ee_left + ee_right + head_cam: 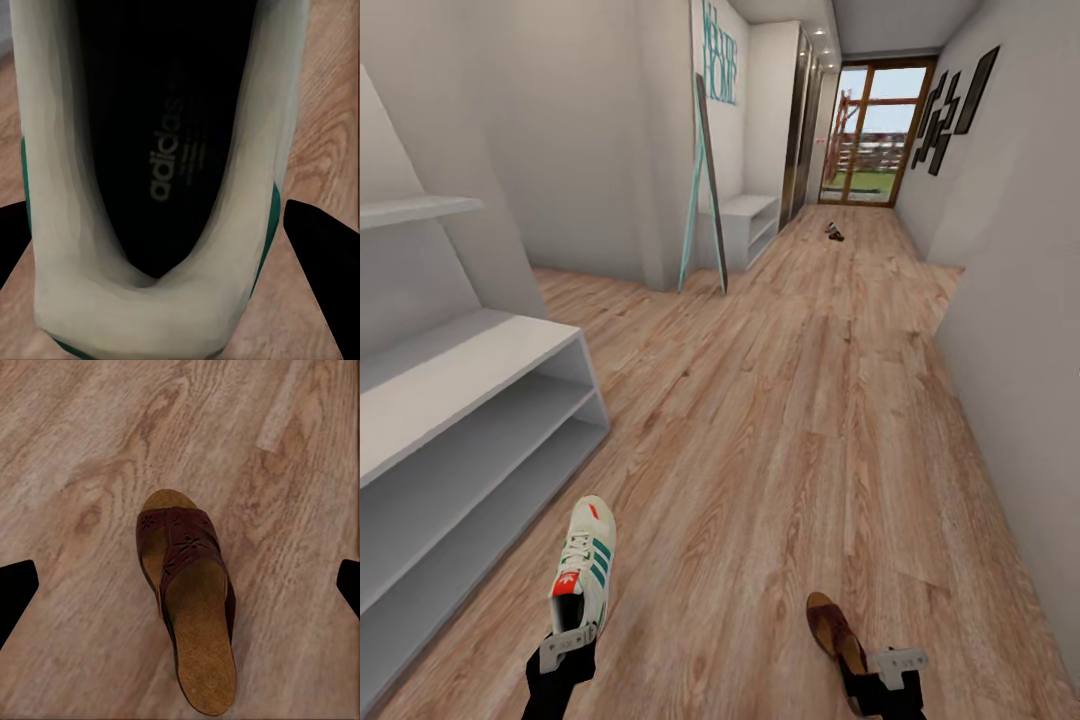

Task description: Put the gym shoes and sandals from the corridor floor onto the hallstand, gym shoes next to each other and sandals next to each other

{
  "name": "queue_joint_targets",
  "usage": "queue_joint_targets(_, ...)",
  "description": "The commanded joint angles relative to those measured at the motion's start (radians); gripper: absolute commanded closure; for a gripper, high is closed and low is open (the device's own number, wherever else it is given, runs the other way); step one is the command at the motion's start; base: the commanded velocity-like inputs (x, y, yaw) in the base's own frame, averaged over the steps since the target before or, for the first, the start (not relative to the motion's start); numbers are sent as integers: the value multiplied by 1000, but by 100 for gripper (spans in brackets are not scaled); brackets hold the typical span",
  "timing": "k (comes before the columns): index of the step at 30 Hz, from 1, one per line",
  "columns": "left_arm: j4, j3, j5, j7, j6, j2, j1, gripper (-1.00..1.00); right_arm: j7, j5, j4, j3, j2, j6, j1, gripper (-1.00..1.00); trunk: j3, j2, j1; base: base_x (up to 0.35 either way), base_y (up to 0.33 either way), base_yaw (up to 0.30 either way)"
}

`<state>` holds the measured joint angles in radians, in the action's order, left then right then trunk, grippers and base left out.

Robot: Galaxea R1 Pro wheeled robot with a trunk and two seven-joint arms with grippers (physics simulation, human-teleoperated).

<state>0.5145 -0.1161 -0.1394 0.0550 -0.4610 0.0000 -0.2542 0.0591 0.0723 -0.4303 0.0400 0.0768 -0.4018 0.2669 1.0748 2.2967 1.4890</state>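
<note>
Left gripper (568, 640) clamped on gym shoe (584, 563) heel, beside hallstand (470, 420). Right gripper (892, 668) open over sandal (836, 625), above corridor floor (780, 400). Another small dark shoe (833, 232) far down corridor.

The gym shoe (161, 150) insole reads "adidas"; wall lettering (719, 52) reads "HOME".

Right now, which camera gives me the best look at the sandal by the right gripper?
The right wrist view: the sandal shows whole from above, strap and insole clear, over the wood floor. The head view catches it small at the bottom edge, partly behind the right gripper. The left wrist view looks into the sneaker.
</note>
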Motion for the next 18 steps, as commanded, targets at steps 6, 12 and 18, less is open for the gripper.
queue_joint_targets(6, 1, 17, 30, 20, 4, 1, -7, 100, 4, 8, -4, 8, 0, 4, 1, -100, 1, 0, 0, 1, -8, 0)
queue_joint_targets(12, 60, 70, 131, 19, 49, -1, -37, 100, 3, 9, -75, 9, 3, 31, 3, -100, 1, 0, 0, 0, 0, 0)
queue_joint_targets(18, 201, 101, 186, 22, 279, -33, -126, 100, 3, 7, -293, 9, 13, 325, 13, -100, 1, 0, 0, 0, 0, 0)
